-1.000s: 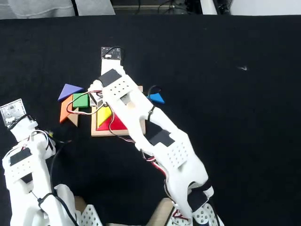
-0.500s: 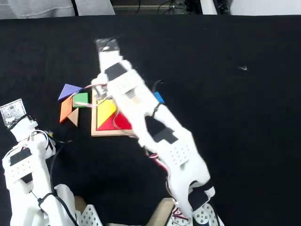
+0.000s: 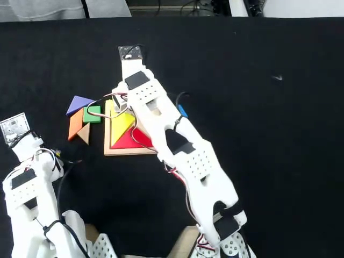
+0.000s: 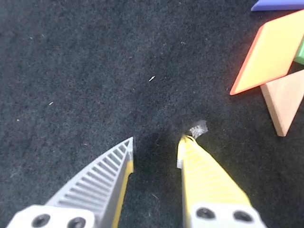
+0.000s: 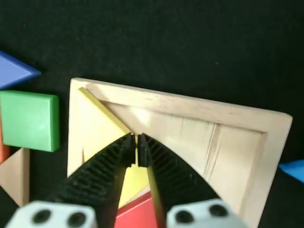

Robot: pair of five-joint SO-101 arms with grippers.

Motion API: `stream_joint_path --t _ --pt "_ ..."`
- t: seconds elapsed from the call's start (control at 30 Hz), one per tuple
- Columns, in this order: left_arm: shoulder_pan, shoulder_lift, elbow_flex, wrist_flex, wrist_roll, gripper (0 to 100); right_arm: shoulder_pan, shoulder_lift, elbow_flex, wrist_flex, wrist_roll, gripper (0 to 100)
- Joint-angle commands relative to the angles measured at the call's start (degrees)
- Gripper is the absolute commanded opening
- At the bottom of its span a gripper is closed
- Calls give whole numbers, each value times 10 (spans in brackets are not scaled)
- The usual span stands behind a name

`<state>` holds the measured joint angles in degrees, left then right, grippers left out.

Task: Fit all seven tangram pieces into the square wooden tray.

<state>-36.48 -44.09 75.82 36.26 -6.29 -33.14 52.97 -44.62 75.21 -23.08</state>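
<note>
The square wooden tray (image 3: 124, 151) (image 5: 190, 112) lies left of the table's centre. Inside it a yellow triangle (image 3: 121, 124) (image 5: 97, 127) rests against the left wall, with a red triangle (image 3: 128, 141) (image 5: 135, 214) beside it. My right gripper (image 5: 134, 142) is shut with nothing in it, its tips just over the yellow triangle's edge. Left of the tray lie a purple triangle (image 3: 79, 102), a green square (image 3: 92, 114) (image 5: 28, 121), an orange parallelogram (image 3: 74, 124) (image 4: 273, 52) and a tan triangle (image 3: 84, 133) (image 4: 285, 102). A blue piece (image 3: 183, 111) (image 5: 294, 168) lies right of the tray. My left gripper (image 4: 156, 145) hangs open over bare cloth.
Black cloth covers the whole table. The right arm (image 3: 183, 156) stretches from the front edge across the tray's right half and hides it. The left arm (image 3: 27, 183) stands at the front left corner. The tray's far right part shows bare wood (image 5: 228, 152).
The right arm swung its wrist toward the far side of the tray, and more of the yellow triangle shows now. The left arm has kept still.
</note>
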Motion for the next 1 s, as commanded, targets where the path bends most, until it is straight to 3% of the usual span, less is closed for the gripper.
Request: stream_joint_path --t 0.0,0.3,0.53,0.7,0.97 --pt "6 -4 -3 -10 -1 159 2 13 -81 51 7 11" --pt "6 -4 -3 -10 -1 159 -42 53 -173 163 2 11" --pt "6 -4 -3 -10 -1 159 2 57 -297 223 7 11" --pt "6 -4 -3 -10 -1 159 41 103 -349 213 6 11" --pt "6 -4 -3 -10 -1 159 -13 187 -374 195 7 11"
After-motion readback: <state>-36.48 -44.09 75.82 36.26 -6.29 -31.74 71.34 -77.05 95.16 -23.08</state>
